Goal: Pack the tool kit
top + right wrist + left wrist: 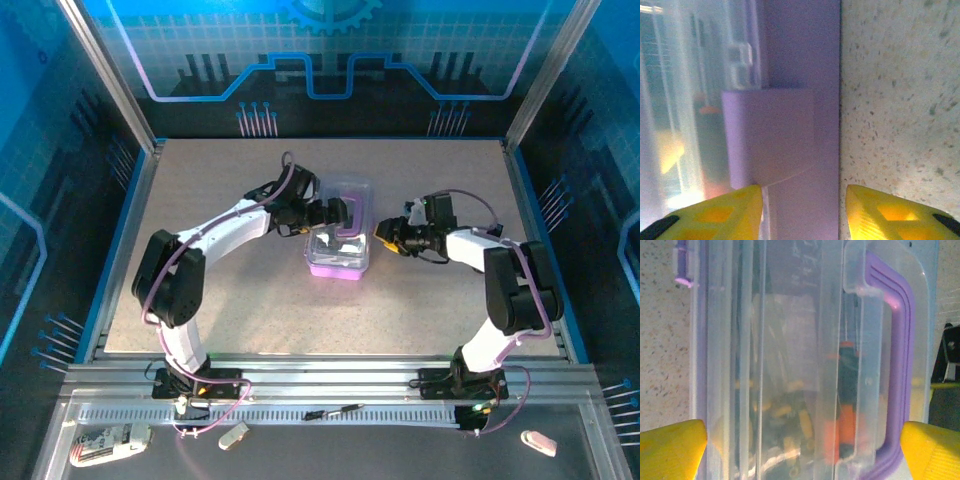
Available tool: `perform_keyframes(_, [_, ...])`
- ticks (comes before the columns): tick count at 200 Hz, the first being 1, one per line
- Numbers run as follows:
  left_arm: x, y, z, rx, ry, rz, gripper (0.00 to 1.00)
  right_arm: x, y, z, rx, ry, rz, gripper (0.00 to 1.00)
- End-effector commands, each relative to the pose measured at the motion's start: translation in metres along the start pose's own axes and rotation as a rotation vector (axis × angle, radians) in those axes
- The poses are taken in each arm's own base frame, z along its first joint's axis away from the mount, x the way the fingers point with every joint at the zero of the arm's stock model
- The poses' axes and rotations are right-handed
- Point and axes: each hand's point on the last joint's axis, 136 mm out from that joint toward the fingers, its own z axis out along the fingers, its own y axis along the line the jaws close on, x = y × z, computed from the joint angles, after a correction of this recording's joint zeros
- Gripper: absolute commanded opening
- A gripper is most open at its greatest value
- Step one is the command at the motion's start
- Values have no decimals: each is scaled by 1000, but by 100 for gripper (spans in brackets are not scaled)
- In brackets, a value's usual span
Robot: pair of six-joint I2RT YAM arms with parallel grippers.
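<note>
As viewed from above, lying flat on the speckled table (230,180) squarely between the two grippers: tool kit case (338,255), purple base, clear lid on top.

Left gripper (802,452): spread to full width, closed on nothing. Positioned right over the case, yellow fingertips (670,450) straddling most of its breadth. Purple handle (900,365) just inside one tip; opposite long edge of the lid just inside the other. Contact between tips and plastic: cannot tell. Straight ahead of the gap, under the lid: orange-and-black screwdriver (846,410), lengthwise, close beside the handle; yellow-handled screwdrivers (785,415) in a loose jumble toward the other tip, blurred by the plastic.

Right gripper (804,215): roughly half parted, gripping nothing. Set close to the case's side, opposite the left gripper. Straight ahead of the gap: purple block (770,140) on the base wall, nearer the inner tip. Ahead of the outer tip (895,215): bare table. Contact with the block: cannot tell.

Well behind both grippers, beyond the arm bases: thin dark rod (335,410) on the front rail, kind not made out; white objects (110,440) on the ledge, nearer still to the camera.
</note>
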Motion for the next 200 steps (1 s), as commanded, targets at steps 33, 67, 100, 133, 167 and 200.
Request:
perform_keyframes(33, [-22, -20, -95, 8, -195, 124, 99, -43, 38, -57, -21, -119, -126, 55])
perform_keyframes(67, [-27, -34, -166, -30, -346, 314, 99, -56, 70, -107, 65, -254, -270, 100])
perform_keyframes(100, [-27, -33, -220, -104, -577, 379, 99, -67, 101, -163, 210, -455, -453, 100])
perform_keyframes(133, [-30, 1, -235, -164, -839, 395, 99, -73, 121, -183, 299, -772, -703, 100])
perform_keyframes(167, [-17, 58, -201, -337, -850, 432, 99, -60, 98, -167, 318, -918, -975, 100])
perform_keyframes(200, [-7, 106, -170, -351, -849, 436, 99, -50, 57, -151, 441, -863, -1038, 100])
